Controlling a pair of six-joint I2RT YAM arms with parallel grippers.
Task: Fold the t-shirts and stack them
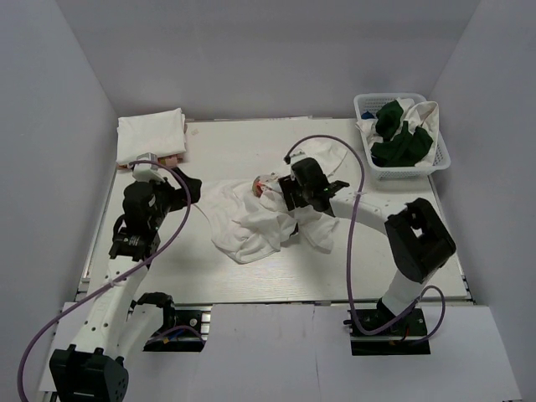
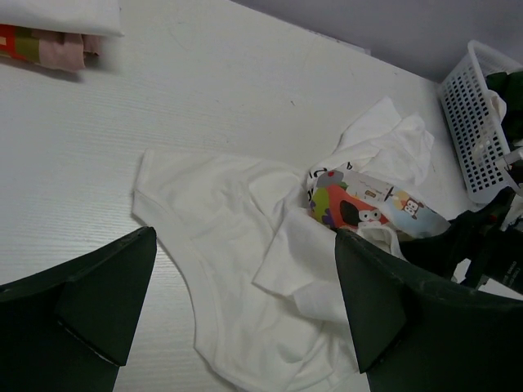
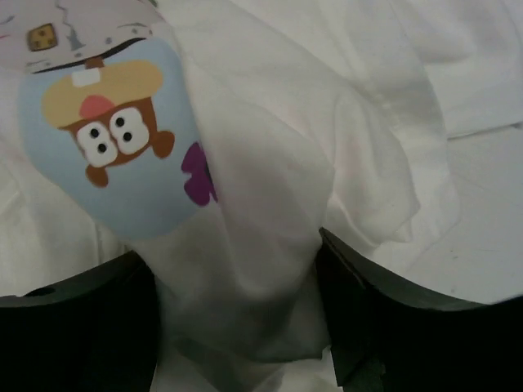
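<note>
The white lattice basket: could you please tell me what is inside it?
A dark green t-shirt lies crumpled on top, with white cloth beside it. Whatever is beneath them, down to the basket floor, is covered.

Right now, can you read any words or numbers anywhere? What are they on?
No text here can be read.
Print on the white shirt: cartoon pictures only, a brown animal on light blue, no letters.
Small dark marks at the print's edge: too blurred to read.
Basket: no label shows.
</note>
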